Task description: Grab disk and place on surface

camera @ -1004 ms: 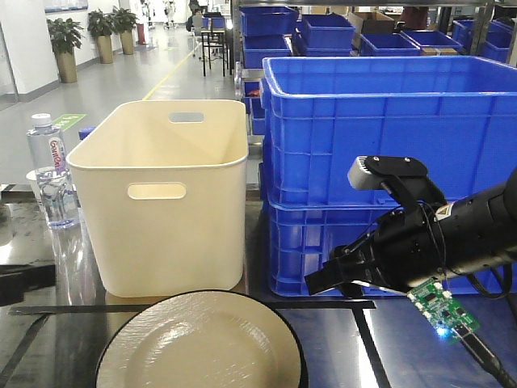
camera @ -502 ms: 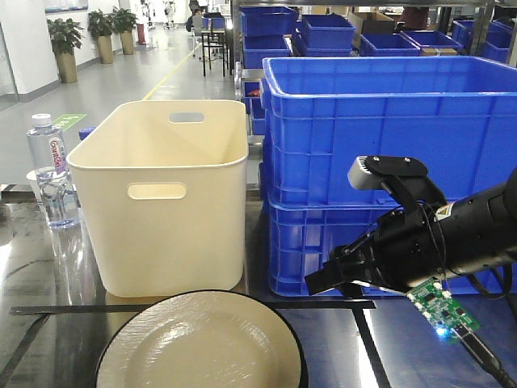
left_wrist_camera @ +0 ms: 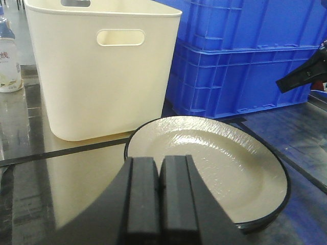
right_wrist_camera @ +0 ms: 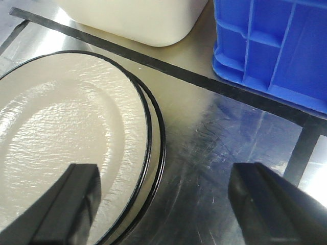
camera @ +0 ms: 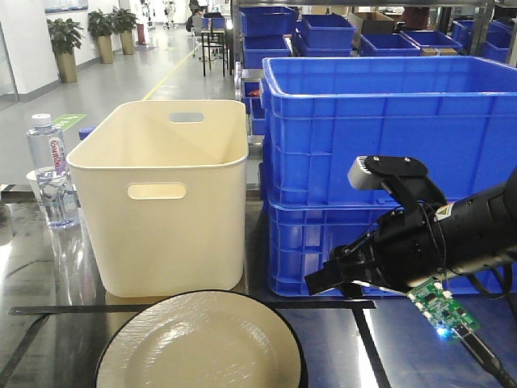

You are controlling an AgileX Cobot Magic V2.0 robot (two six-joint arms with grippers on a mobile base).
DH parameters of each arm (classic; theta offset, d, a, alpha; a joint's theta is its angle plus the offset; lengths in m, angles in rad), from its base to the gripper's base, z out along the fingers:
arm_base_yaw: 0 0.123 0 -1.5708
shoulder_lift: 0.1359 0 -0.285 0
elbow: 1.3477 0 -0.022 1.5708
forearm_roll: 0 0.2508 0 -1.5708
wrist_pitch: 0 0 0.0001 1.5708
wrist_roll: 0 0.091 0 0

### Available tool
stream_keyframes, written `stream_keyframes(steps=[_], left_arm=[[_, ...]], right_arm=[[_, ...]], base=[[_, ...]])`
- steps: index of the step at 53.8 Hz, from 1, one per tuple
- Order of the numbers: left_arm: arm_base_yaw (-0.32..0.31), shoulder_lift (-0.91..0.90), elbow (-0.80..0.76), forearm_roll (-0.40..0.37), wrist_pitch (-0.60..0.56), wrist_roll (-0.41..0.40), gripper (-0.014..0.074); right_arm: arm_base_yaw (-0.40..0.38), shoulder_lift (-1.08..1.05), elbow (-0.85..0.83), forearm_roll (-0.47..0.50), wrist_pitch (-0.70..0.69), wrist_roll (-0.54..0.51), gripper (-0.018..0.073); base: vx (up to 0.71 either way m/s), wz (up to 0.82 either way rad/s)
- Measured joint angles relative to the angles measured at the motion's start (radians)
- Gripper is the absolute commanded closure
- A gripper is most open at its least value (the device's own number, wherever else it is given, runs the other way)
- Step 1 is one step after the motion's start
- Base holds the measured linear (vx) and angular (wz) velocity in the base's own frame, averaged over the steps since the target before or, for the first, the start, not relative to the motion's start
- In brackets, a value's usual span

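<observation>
A round, cream, ripple-textured disk [right_wrist_camera: 66,138] lies on the glossy surface [right_wrist_camera: 225,158]; right end effector [right_wrist_camera: 168,204] wide, left [left_wrist_camera: 153,194] closed.

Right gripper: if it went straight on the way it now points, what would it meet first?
Probably the plate's right rim. In its wrist view the open right gripper points down at the table, with one finger over the plate and the other over bare tabletop. Depth is unclear, so the table might come first.

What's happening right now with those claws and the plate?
Left gripper shut, empty. Right gripper open above plate rim. Plate on surface, nothing blocking.
</observation>
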Motion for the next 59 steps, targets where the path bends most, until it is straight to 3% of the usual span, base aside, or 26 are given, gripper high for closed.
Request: stream_keyframes(steps=[9, 15, 21, 26, 34, 40, 51, 59], left_arm=[[0.000, 0.000, 0.000, 0.003, -0.053, 0.001, 0.0595], [0.000, 0.000, 0.000, 0.089, -0.106, -0.046, 0.0595], [0.000, -0.002, 0.000, 0.280, -0.127, -0.208, 0.0595], [0.000, -0.032, 0.026, 0.437, -0.150, -0.411, 0.0595], [0.000, -0.159, 0.166, 0.613, -0.281, -0.640, 0.0595], [0.000, -0.290, 0.311, 0.708, -0.383, -0.749, 0.0595], [0.000, -0.395, 0.560, 0.803, -0.527, -0.812, 0.0595], [0.000, -0.397, 0.594, 0.903, -0.545, -0.823, 0.0595]], right_arm=[[0.000, 0.000, 0.000, 0.000, 0.000, 0.000, -0.0015], [0.000, 0.000, 0.000, 0.000, 0.000, 0.000, -0.0015], [0.000, 0.000, 0.000, 0.000, 0.000, 0.000, -0.0015], [0.000, 0.000, 0.000, 0.000, 0.000, 0.000, -0.0015], [0.000, 0.000, 0.000, 0.000, 0.000, 0.000, -0.0015], [0.000, 0.000, 0.000, 0.000, 0.000, 0.000, -0.0015], [0.000, -0.001, 0.000, -0.001, 0.005, 0.000, -0.0015], [0.000, -0.002, 0.000, -0.002, 0.006, 0.000, -0.0015]], base=[[0.00, 0.00], [0.00, 0.00], [0.00, 0.00], [0.00, 0.00], [0.00, 0.00], [0.00, 0.00], [0.00, 0.01], [0.00, 0.00]])
